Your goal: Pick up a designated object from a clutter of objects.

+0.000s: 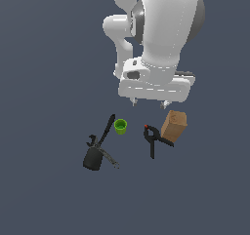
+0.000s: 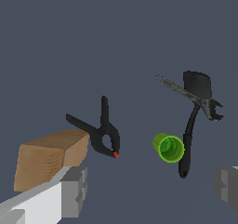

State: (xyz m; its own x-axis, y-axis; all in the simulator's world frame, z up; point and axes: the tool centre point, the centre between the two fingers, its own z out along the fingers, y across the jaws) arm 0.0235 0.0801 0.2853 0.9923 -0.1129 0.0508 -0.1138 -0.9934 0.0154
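Observation:
The tan-brown box [image 1: 173, 126] stands on the dark floor at the exterior view's right; it also shows in the wrist view [image 2: 49, 158], partly behind one finger [image 2: 69, 190]. My gripper [image 1: 149, 103] hangs above the clutter, up and to the exterior view's left of the box, open and empty. In the wrist view the gripper [image 2: 151, 190] has its fingers wide apart. The black clamp with a red tip [image 1: 154, 139] lies beside the box. The green cup [image 1: 120, 127] sits left of the clamp.
The flat black head of a spatula lies at the exterior view's left with thin dark tools [image 1: 105, 134] crossing near it. In the wrist view the clamp [image 2: 101, 130], cup [image 2: 169, 148], black handled tool [image 2: 193, 116] and grey wrench [image 2: 188, 96] are spread out.

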